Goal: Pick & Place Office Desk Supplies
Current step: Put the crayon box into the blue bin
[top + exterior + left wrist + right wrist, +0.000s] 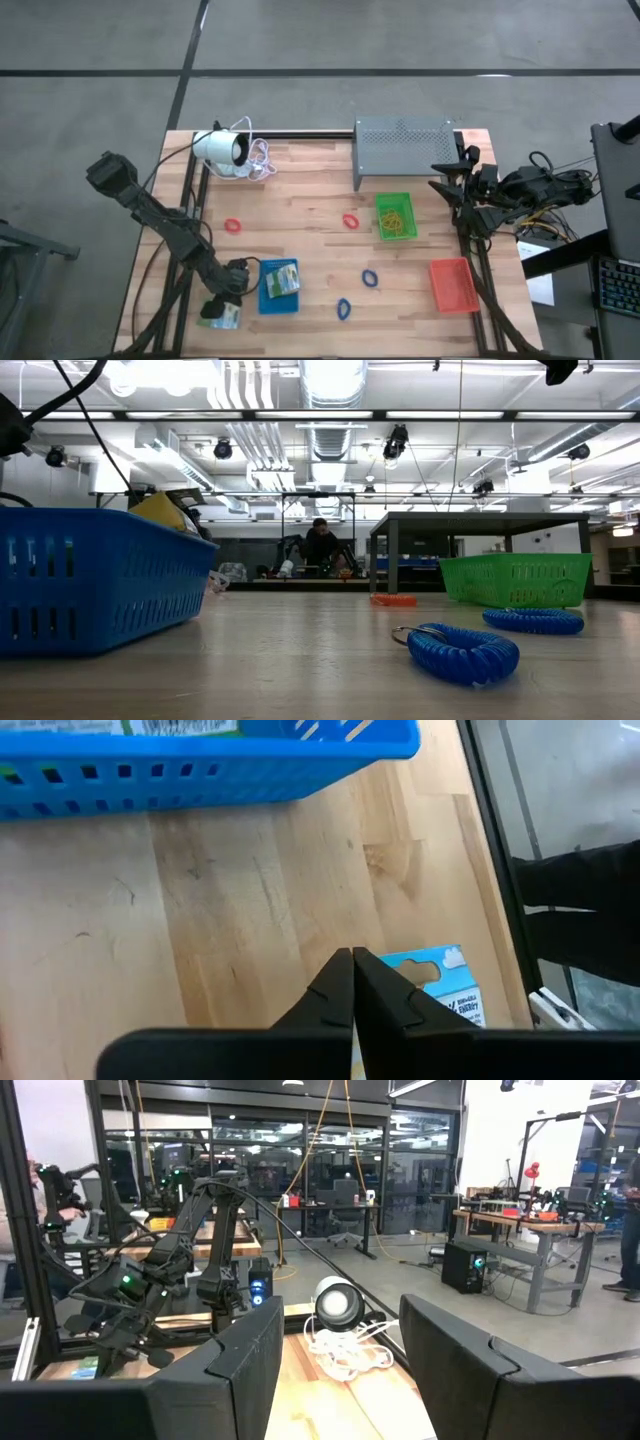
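We see a packet [282, 280] in the left tray [266, 302], another packet [222, 317] just left of it. Rubber bands [394, 219] lie in the tray [395, 199] before the metal stand [404, 148].

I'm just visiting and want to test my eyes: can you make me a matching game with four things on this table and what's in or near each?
Things:
1. blue tray
2. green tray
3. red tray
4. left claw

Descriptions:
A. holds tan-yellow rubber bands
B. nothing visible inside, at the table's right edge
C. shut, over a packet lying on the wood beside the blue tray
D. holds a green-and-white packet

Pairs: 1-D, 2-A, 3-B, 4-C
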